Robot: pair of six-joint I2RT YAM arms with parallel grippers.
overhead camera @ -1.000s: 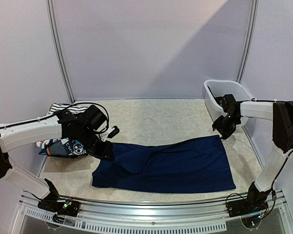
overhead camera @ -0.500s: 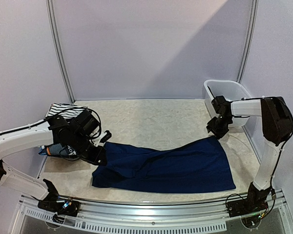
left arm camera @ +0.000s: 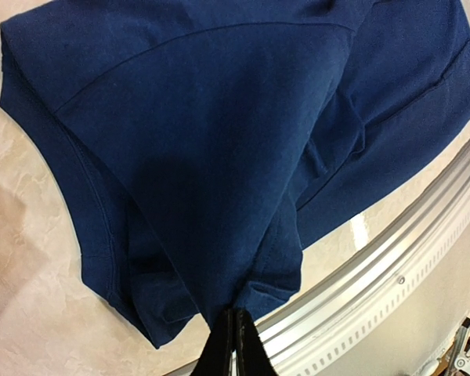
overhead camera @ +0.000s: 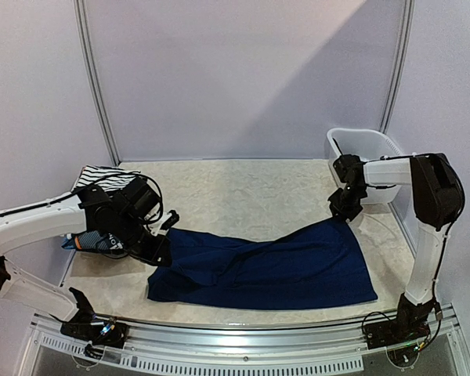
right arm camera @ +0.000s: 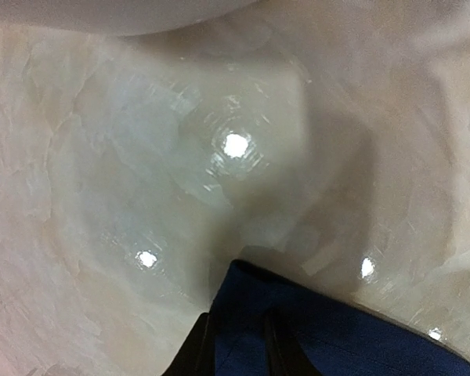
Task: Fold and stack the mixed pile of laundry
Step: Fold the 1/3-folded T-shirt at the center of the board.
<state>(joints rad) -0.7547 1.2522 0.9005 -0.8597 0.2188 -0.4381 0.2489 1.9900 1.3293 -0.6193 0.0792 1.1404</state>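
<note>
A plain navy blue garment point(overhead camera: 274, 262) lies spread across the front of the table. My left gripper point(overhead camera: 163, 249) is shut on its left end; in the left wrist view the cloth point(left arm camera: 204, 141) hangs from my closed gripper point(left arm camera: 235, 325). My right gripper point(overhead camera: 343, 213) is closing on the garment's far right corner, and the right wrist view shows that corner point(right arm camera: 298, 321) between the gripper's fingers. A black-and-white striped garment point(overhead camera: 102, 174) and a blue cartoon-print piece point(overhead camera: 94, 239) lie at the left, partly behind my left arm. No black garment shows.
A white plastic tub point(overhead camera: 368, 160) stands at the back right, just behind my right arm. The metal front rail point(overhead camera: 243, 333) runs along the near edge, also in the left wrist view point(left arm camera: 392, 266). Walls enclose the back and sides.
My left gripper moved left and toward the near edge, pulling the garment's left end. My right gripper moved left and down onto the far right corner.
</note>
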